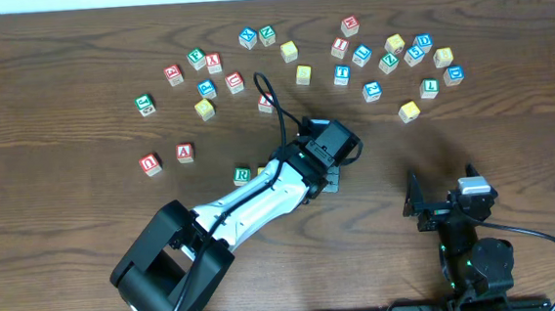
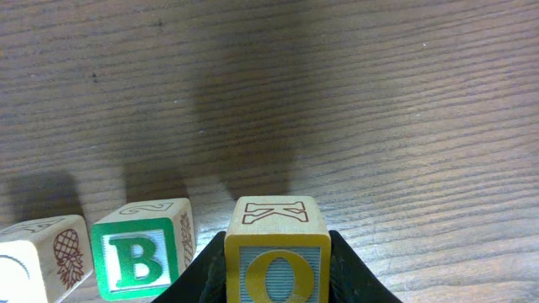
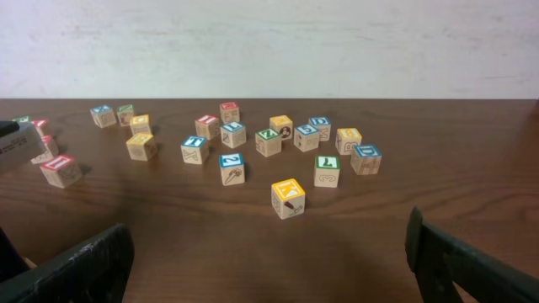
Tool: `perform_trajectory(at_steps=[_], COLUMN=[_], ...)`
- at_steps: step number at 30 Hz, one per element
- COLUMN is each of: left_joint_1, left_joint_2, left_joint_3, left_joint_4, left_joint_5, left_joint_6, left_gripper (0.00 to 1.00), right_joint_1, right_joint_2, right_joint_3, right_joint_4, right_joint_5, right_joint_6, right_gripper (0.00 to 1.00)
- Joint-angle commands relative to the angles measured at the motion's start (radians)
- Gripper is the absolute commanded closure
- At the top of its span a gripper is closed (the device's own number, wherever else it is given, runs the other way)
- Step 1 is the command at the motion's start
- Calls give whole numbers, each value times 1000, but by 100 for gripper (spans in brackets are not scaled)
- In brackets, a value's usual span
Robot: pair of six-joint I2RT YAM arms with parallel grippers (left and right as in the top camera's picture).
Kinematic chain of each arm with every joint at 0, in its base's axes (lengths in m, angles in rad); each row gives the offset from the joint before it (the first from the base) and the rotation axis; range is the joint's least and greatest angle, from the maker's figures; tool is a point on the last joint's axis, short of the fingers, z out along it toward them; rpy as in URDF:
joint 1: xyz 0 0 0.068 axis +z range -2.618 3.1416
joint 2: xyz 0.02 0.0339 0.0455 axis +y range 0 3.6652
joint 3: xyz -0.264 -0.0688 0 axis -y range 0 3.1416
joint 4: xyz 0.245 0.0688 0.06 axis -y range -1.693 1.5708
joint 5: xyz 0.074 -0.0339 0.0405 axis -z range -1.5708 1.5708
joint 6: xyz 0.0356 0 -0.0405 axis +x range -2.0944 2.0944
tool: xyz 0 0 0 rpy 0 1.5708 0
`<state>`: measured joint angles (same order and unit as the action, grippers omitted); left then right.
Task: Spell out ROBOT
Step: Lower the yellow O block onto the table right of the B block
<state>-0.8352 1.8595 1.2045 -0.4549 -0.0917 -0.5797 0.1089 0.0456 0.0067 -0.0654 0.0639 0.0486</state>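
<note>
In the left wrist view my left gripper [image 2: 278, 257] is shut on a yellow O cube [image 2: 278, 273], which has an X on its top face. Just left of it, across a small gap, stands the green B cube [image 2: 139, 259]. Further left is a pale cube [image 2: 38, 261] with a pineapple drawn on its side. Overhead, the green R cube [image 1: 243, 175] lies beside the left arm, whose gripper [image 1: 330, 179] hides the cubes under it. My right gripper [image 1: 446, 205] rests open near the front right, its fingers [image 3: 80, 265] wide apart over bare table.
Several loose cubes lie across the back of the table, with a cluster at the back right [image 1: 395, 57]. Red-lettered cubes U [image 1: 150, 163] and A [image 1: 185, 153] sit at the left. A yellow-topped cube [image 3: 288, 198] stands nearest ahead of the right gripper.
</note>
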Motion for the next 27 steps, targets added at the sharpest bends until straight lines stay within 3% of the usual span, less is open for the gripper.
perform_trajectory(at_steps=[1, 27], left_joint_1=[-2, -2], left_joint_2=[29, 74], left_joint_3=[-10, -10], left_joint_4=[9, 23], left_joint_5=[2, -3], left_joint_6=[-10, -20], left_gripper=[86, 87], right_joint_1=[6, 6], right_joint_2=[0, 0], right_joint_3=[-1, -1], right_joint_4=[-3, -3], right_joint_5=[8, 8], right_joint_6=[14, 14], right_gripper=[1, 1])
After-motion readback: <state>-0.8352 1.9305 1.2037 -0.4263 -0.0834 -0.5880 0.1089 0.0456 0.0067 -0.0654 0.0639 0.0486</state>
